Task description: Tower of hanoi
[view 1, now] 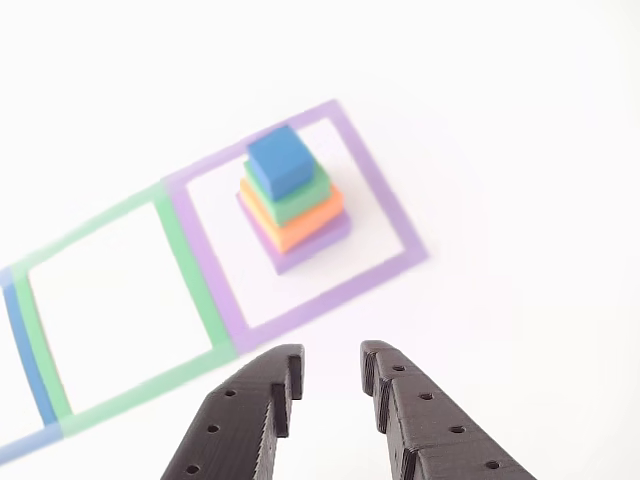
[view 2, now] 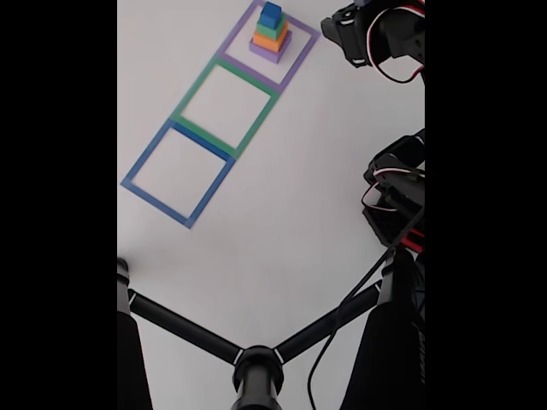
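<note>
We see tower of hanoi stacked purple-orange-green-blue inside purple outline; gripper near outline's edge, fingers parted, holding nothing.

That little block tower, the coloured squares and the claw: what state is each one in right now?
Blue cube: top of the stack, untouched.
Green block: under the blue cube.
Orange block: under the green block.
Purple slab: bottom of the stack, inside the purple outline.
Purple outline: holds the stack.
Green outline: nothing inside.
Blue outline: nothing inside.
Gripper: open, holding nothing, short of the stack.
</note>
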